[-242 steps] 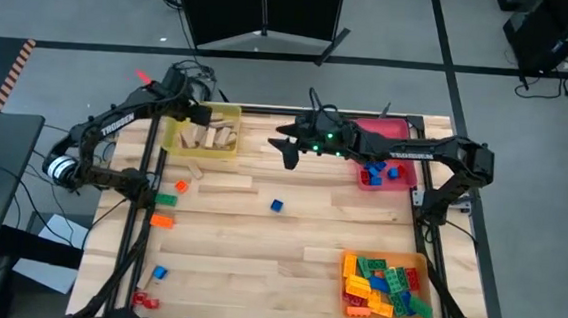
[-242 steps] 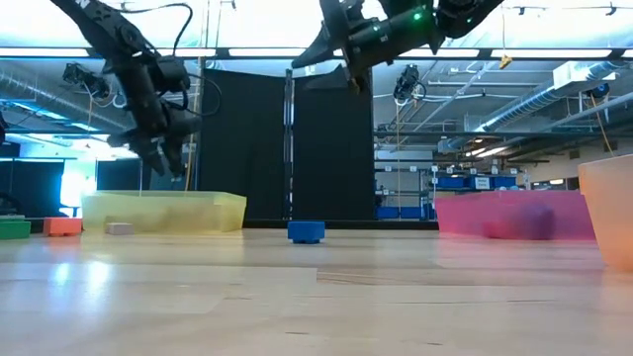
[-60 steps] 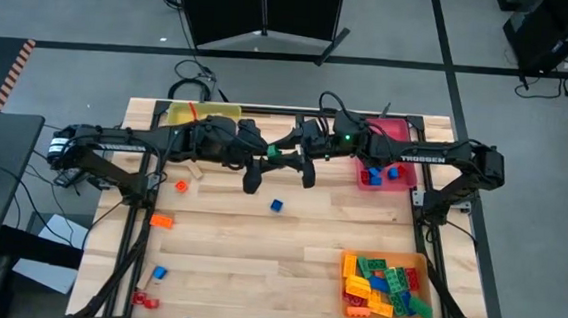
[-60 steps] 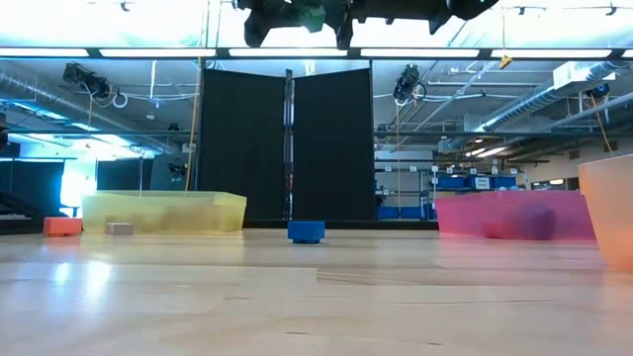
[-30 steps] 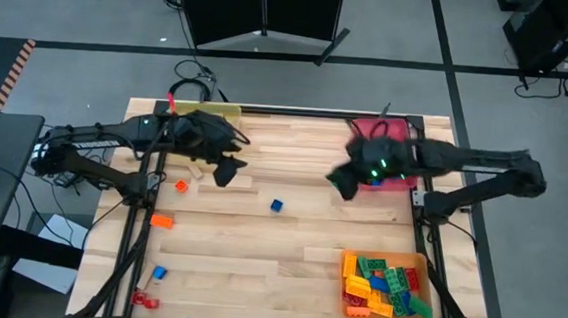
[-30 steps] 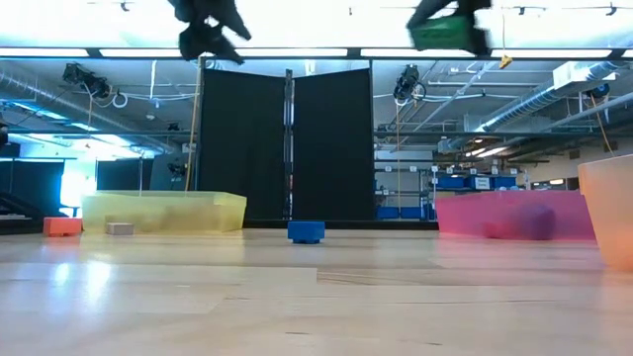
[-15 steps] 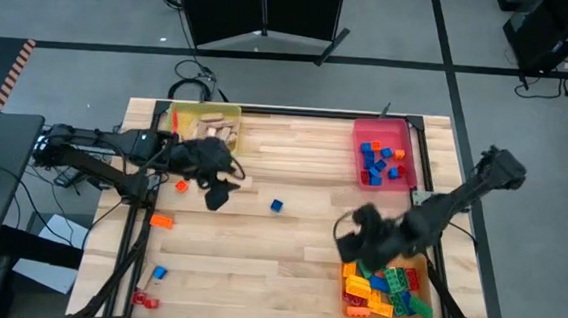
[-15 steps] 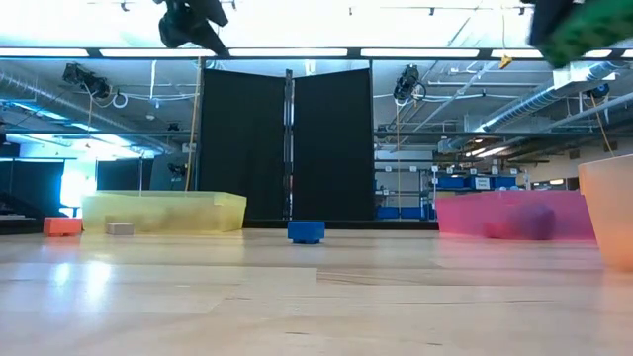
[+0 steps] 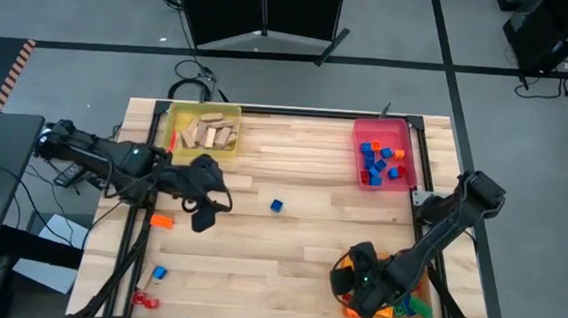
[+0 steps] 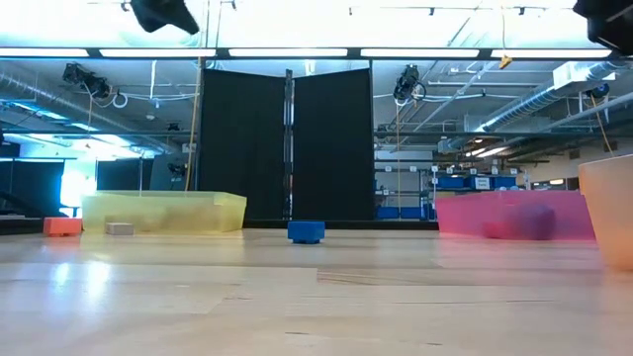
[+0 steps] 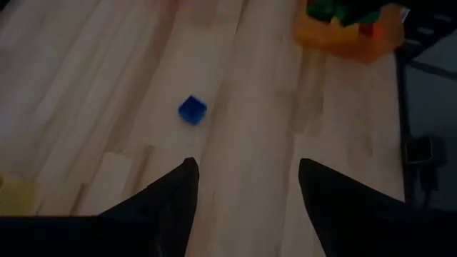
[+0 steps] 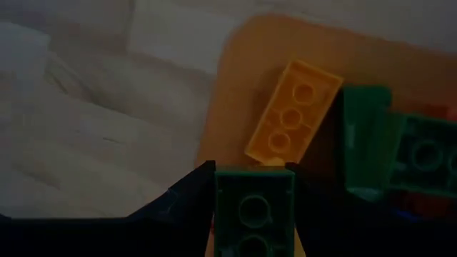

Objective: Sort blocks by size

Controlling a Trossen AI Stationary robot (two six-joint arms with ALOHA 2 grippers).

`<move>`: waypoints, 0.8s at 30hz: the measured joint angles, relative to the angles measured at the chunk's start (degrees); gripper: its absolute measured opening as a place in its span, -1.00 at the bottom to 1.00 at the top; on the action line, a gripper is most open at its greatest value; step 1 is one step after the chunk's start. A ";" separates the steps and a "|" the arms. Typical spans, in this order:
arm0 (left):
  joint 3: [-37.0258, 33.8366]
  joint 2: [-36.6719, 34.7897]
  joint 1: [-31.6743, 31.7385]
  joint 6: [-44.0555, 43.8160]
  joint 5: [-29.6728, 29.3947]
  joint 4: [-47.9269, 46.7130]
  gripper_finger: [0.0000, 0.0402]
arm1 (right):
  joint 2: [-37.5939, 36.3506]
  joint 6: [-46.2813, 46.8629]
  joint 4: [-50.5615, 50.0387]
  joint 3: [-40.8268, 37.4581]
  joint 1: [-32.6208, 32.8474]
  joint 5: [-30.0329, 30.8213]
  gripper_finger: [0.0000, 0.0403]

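Note:
A green studded brick point(image 12: 253, 207) sits between the fingers of my right gripper point(image 9: 354, 281), which hangs over the orange tray point(image 12: 235, 71) at the near right. In that tray lie an orange-yellow brick point(image 12: 293, 118) and more green bricks point(image 12: 371, 139). My left gripper point(image 11: 246, 171) is open and empty above the table's left half point(image 9: 203, 212). A small blue block point(image 9: 277, 207) lies flat on the wood near the table's middle, ahead of the left gripper point(image 11: 192, 110). More loose blocks, orange point(image 9: 162, 221), blue point(image 9: 159, 272) and red point(image 9: 144, 298), lie at the near left. My right gripper pinches the green brick by two opposite sides point(image 12: 221, 207) between its two fingers. The fingers come from above, pointing steeply down. The brick is lifted clear above the orange tray, its studded face turned toward the wrist.
A yellow tray point(image 9: 204, 131) with tan wooden blocks stands at the far left. A red tray point(image 9: 382, 164) with blue and red blocks stands at the far right. Bare wood lies between the trays around the blue block.
My right gripper has swung with the green brick from beside the red tray toward the table's near edge, sinking and rolling, and now hangs over the orange tray. My left gripper has drifted toward the near left, still open.

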 joint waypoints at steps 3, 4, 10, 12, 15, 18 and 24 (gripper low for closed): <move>0.00 -0.01 -1.38 -2.10 -1.47 -3.57 0.24 | 0.67 1.16 0.02 0.00 0.02 -2.35 -0.06; 0.00 0.02 -1.84 -2.85 -1.53 -4.97 0.24 | 0.73 1.45 -0.24 0.00 0.02 -2.81 -0.03; 0.00 0.15 -4.20 -9.44 -1.51 -9.70 0.24 | -1.29 0.59 -1.46 0.00 0.00 -3.25 0.15; 0.00 0.15 -5.29 -10.90 -1.41 -10.75 0.24 | -2.77 -0.14 -1.75 0.00 0.00 -3.11 0.20; 0.00 0.17 -6.85 -10.51 -1.34 -10.31 0.24 | -5.76 -0.70 -2.52 0.00 -0.12 0.24 0.26; 0.00 0.72 -7.54 -10.26 -2.64 -9.67 0.24 | -9.26 -2.08 -3.00 0.00 -0.18 6.75 0.29; -0.04 1.12 -7.00 -8.62 -7.39 -5.54 0.24 | -16.69 -10.58 -5.25 0.00 -1.45 19.51 0.28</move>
